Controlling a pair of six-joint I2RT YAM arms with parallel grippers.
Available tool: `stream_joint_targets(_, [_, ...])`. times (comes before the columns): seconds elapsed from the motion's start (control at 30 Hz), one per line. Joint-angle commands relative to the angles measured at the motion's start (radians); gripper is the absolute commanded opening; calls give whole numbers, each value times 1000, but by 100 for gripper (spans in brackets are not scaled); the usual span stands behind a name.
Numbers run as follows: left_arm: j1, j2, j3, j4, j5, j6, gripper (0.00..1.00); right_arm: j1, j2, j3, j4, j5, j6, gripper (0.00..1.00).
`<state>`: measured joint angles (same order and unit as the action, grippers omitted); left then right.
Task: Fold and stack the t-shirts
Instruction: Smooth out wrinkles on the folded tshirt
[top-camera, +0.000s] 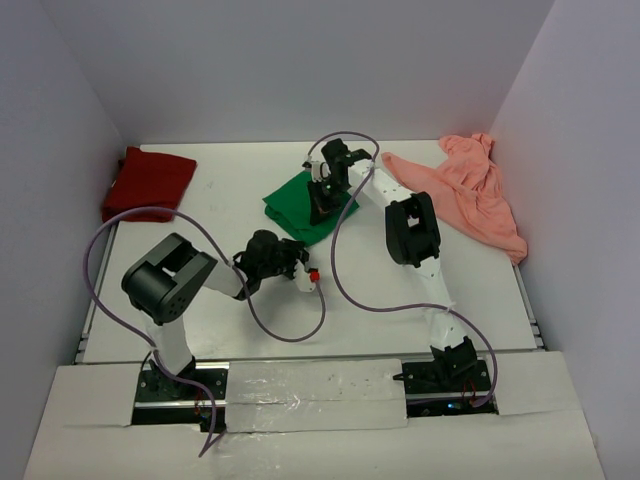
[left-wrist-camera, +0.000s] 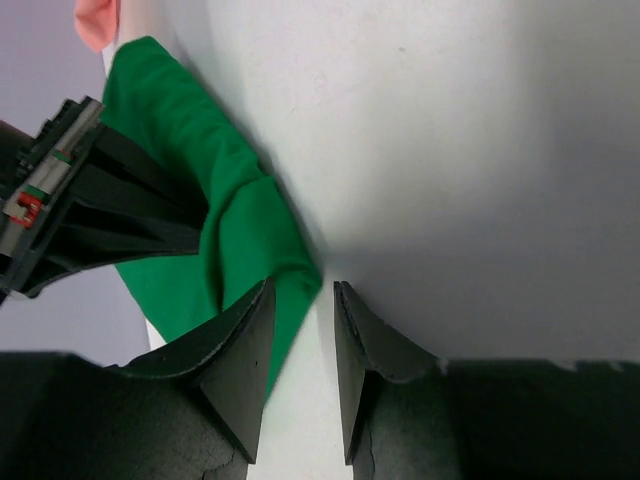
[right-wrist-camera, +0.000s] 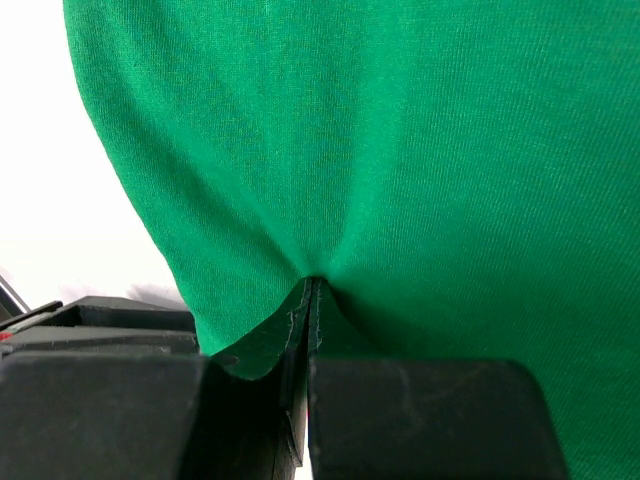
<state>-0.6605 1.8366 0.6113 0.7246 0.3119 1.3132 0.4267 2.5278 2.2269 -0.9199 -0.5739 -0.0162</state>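
Dark red t-shirt (top-camera: 148, 182) looks folded. Your right gripper (right-wrist-camera: 308, 290) clamps the green t-shirt (right-wrist-camera: 400, 150), left gripper (left-wrist-camera: 303, 290) jaws slightly apart and empty — salmon-pink t-shirt (top-camera: 470, 190) lies unfolded.

White table (top-camera: 230, 190), matte, faint marks on the surface. Pale lilac walls (top-camera: 300, 60) enclose it on three sides. Crinkled white sheet (top-camera: 315, 395) lies along the near edge.

The bright green soft cloth t-shirt (top-camera: 300, 207) is plain, one even green across its fine knit, and the dark red cloth t-shirt (top-camera: 148, 183) and the salmon-pink cloth t-shirt (top-camera: 470, 195) are each one plain colour too. The flat table top (top-camera: 380, 330) is white, the surrounding walls (top-camera: 300, 70) pale lilac-grey, the left arm (top-camera: 170, 285) and right arm (top-camera: 412, 230) black and white, and the thin looping cables (top-camera: 87, 268) purple.
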Motion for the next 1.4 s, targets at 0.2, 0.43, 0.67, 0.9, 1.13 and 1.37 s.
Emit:
stream_joint_targets(0.2, [2, 55, 48, 145, 29, 72, 38, -16, 22, 11, -34, 20, -10, 0])
stream_joint_targets(0.43, [1, 79, 51, 142, 38, 116, 35, -17, 15, 7, -36, 11, -11, 0])
stream_joint_targets(0.67, [4, 116, 82, 136, 46, 104, 0, -25, 8, -1, -34, 0, -13, 0])
stream_joint_targets(0.9, [1, 70, 45, 124, 33, 74, 0, -31, 5, -6, -28, -3, -11, 0])
stream_joint_targets(1.13, [-5, -36, -79, 151, -8, 46, 0, -26, 5, 3, -31, -15, -4, 0])
stream_joint_targets(1.37, [-5, -73, -143, 171, -27, 32, 0, -23, -6, 13, -33, -9, 1, 0])
